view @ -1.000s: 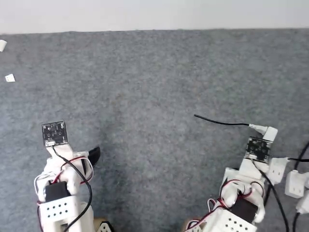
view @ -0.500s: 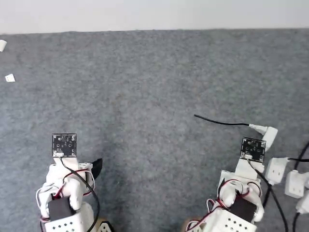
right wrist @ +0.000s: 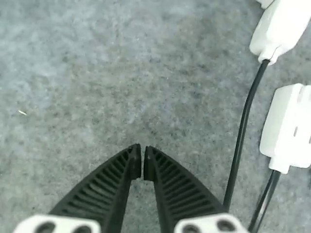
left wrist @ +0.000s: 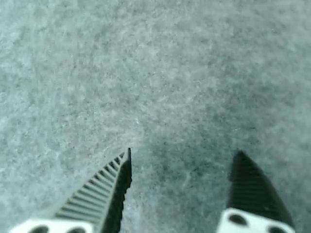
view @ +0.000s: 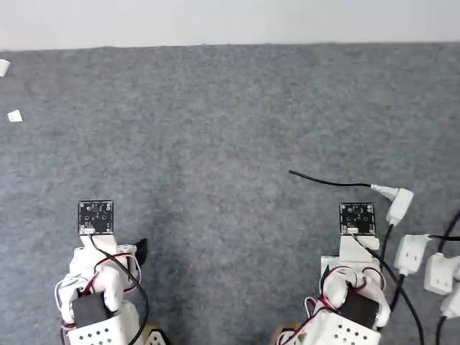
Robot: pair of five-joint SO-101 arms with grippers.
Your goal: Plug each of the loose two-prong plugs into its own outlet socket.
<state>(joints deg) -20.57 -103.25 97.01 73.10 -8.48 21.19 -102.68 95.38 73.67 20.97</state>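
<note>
The right arm's square black camera board (view: 357, 218) serves as landmark. Just right of it and slightly beyond lies a small white plug (view: 382, 191). Its long axis runs nearly across the grey carpet (view: 215, 122), and its thin black cord (view: 327, 181) trails off beyond the board to a free end. The plug's other end points at, and touches, the far end of a white oblong fitting (view: 399, 205). This fitting's long axis runs far-to-near, and its own black cord leaves the near end. Whether the prongs are seated cannot be told.

Counted, there is one plug and four fittings: the oblong one plus three more white fittings (view: 411, 253) right of the board and nearer the arm bases. Two small white scraps (view: 14, 115) lie far left of the board and beyond it.

The right gripper (right wrist: 142, 155) sits under the board with its jaws closed, holding nothing. The left gripper (left wrist: 184, 153), well left of the board, has its jaws wide apart over bare carpet.

A second ago the board overlapped the oblong fitting. It has since drawn left and clear of it, and the left arm has pulled back toward its base. The plug and cord lie as before.
</note>
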